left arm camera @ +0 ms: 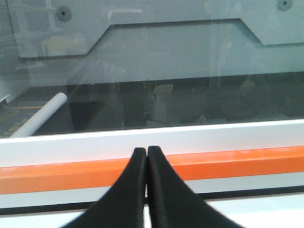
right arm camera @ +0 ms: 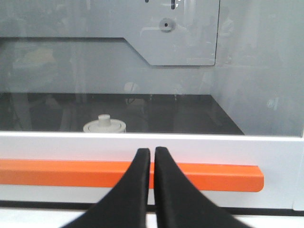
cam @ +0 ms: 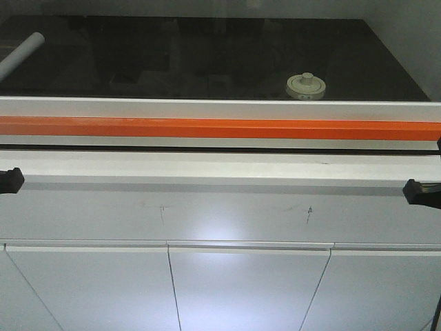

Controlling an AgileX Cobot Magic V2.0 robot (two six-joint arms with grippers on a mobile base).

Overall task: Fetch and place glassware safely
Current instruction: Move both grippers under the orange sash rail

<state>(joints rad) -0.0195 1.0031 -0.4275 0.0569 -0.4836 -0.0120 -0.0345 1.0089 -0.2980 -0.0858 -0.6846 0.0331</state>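
The glassware (cam: 306,87), a squat jar with a cream-white knobbed lid, stands on the dark floor inside the cabinet, right of centre. The right wrist view shows only its lid (right arm camera: 105,124), above the white frame and behind the glass pane. My left gripper (left arm camera: 146,151) is shut and empty, pointing at the orange bar (left arm camera: 237,161). My right gripper (right arm camera: 152,151) is shut too, with a hairline gap and nothing held, in front of that bar (right arm camera: 71,172). In the front view both grippers sit at the frame edges, left (cam: 10,181) and right (cam: 420,192), outside the cabinet.
A grey-white tube (cam: 21,55) lies at the far left inside the cabinet, and it also shows in the left wrist view (left arm camera: 40,116). A white frame with the orange bar (cam: 220,128) runs across the front. White cupboard doors (cam: 241,289) are below.
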